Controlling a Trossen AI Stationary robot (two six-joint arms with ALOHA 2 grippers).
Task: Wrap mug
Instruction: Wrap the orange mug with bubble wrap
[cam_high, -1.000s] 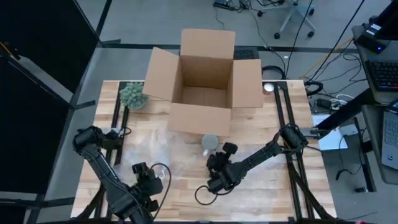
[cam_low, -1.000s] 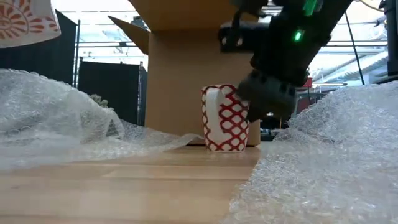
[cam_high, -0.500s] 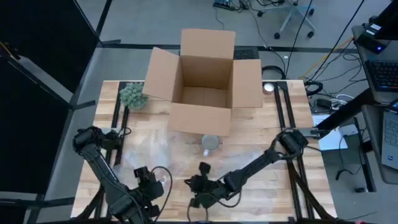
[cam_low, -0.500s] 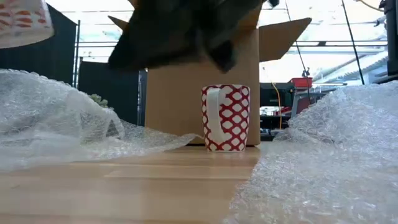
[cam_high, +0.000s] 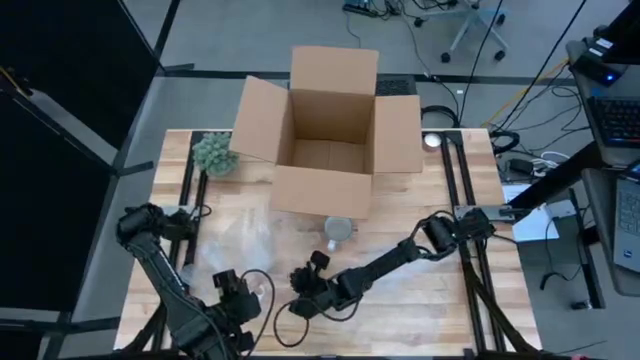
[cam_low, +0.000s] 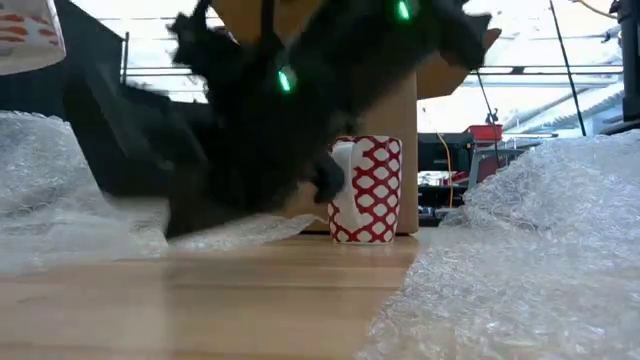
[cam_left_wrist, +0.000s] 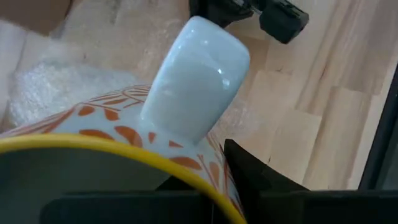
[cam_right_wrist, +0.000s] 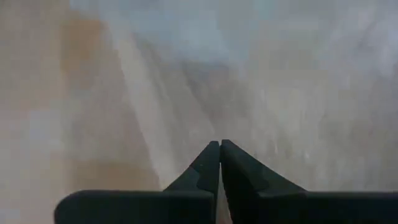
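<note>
Orange-patterned mug (cam_left_wrist: 124, 134) in left gripper (cam_high: 238, 300)

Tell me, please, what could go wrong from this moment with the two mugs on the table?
1. The right claw, shut, is low over the table and very near the left claw, which holds the orange-patterned mug in the air. They might collide, and the mug could slip.
2. The right arm reaches across the table not far from the red-and-white mug, which stands free before the cardboard box. A wide swing could knock it over.
</note>
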